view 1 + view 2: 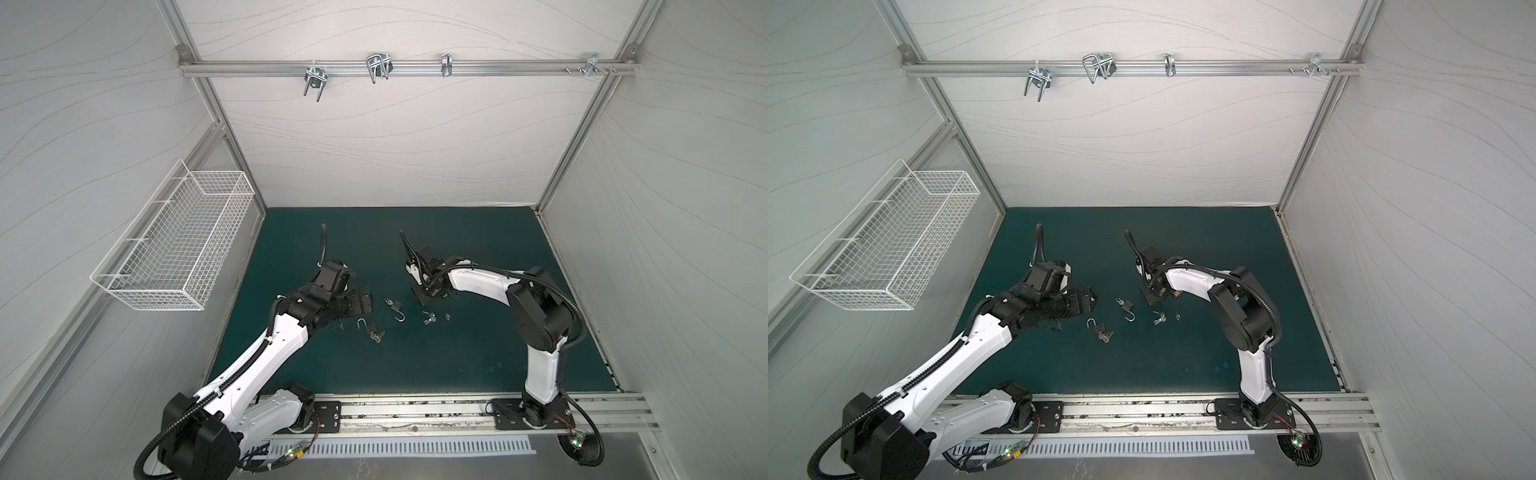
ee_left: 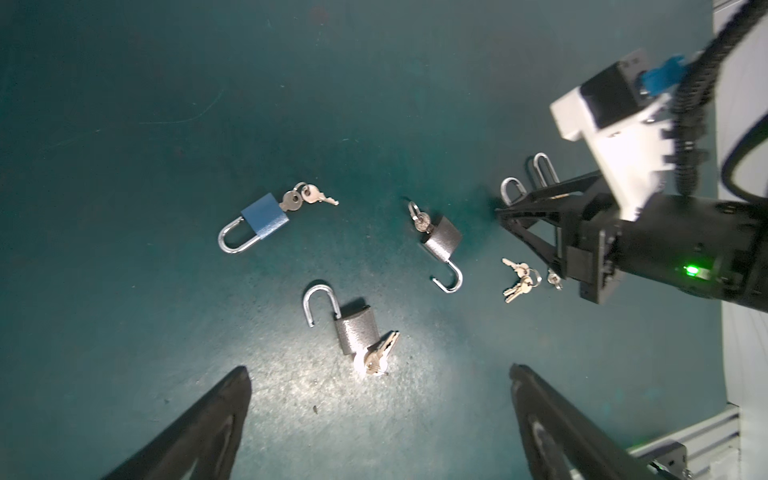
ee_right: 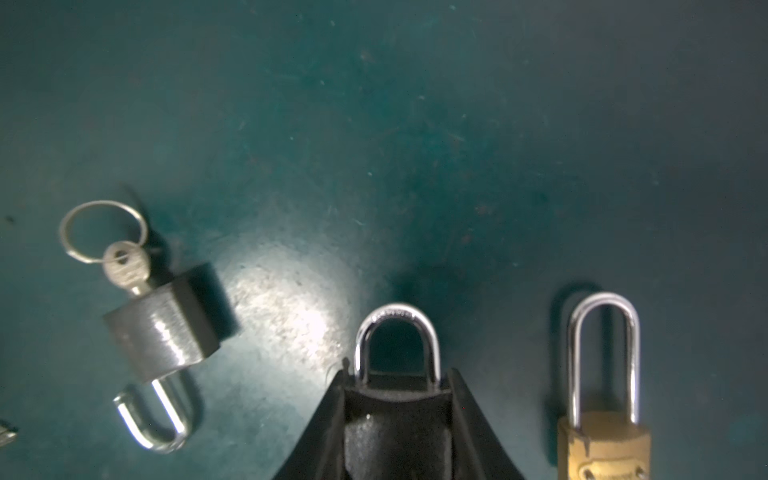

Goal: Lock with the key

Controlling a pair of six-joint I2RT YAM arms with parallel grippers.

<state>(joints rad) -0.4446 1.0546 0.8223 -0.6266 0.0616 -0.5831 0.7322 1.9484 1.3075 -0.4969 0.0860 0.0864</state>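
Note:
My right gripper is shut on a dark padlock on the green mat; its closed silver shackle sticks out past the fingertips. In both top views this gripper covers the padlock. My left gripper hangs open well above a grey padlock with an open shackle and keys in it. Between the arms lies another grey padlock, shackle open, with a key in it. Loose keys lie near my right gripper.
A blue padlock with a closed shackle and keys lies apart from the grey ones. A brass long-shackle padlock lies beside the held one. A white wire basket hangs on the left wall, and metal hooks hang on the back rail.

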